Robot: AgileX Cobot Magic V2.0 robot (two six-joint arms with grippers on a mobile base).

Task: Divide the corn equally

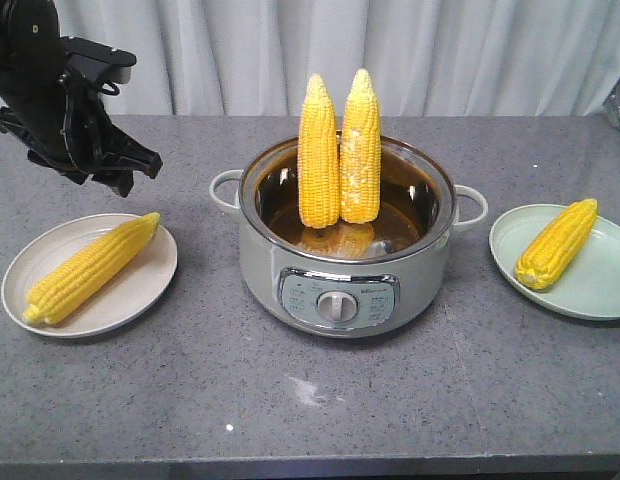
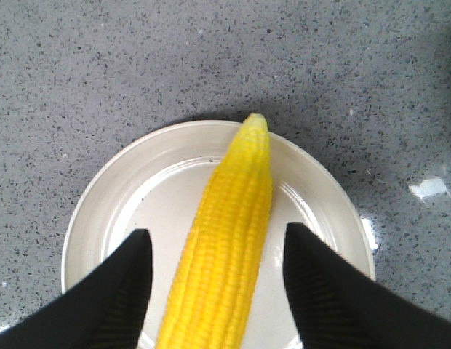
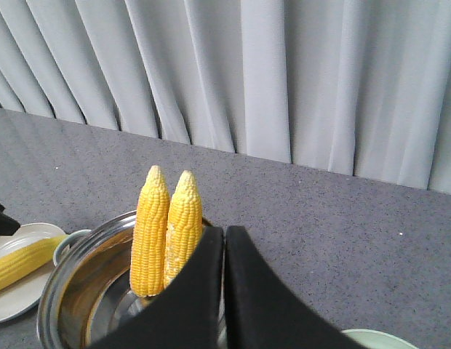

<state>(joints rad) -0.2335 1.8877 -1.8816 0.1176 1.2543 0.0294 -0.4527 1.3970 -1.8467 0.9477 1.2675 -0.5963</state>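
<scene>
Left hand spread wide over corn cob, right hand pinched shut, cooker panel lettering unreadable

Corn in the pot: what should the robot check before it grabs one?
1. Left cob lies alone on the beige plate: ok.
2. Right cob lies alone on the green plate: ok.
3. Pot cobs stand upright in the pot, tips above the rim, easy to reach: ok.
4. Left gripper is open and not squeezing the left cob: ok.
5. Right gripper is open and ready to grab: not ok, it is shut.
6. Pot is cool enough to reach into: cannot tell.
</scene>
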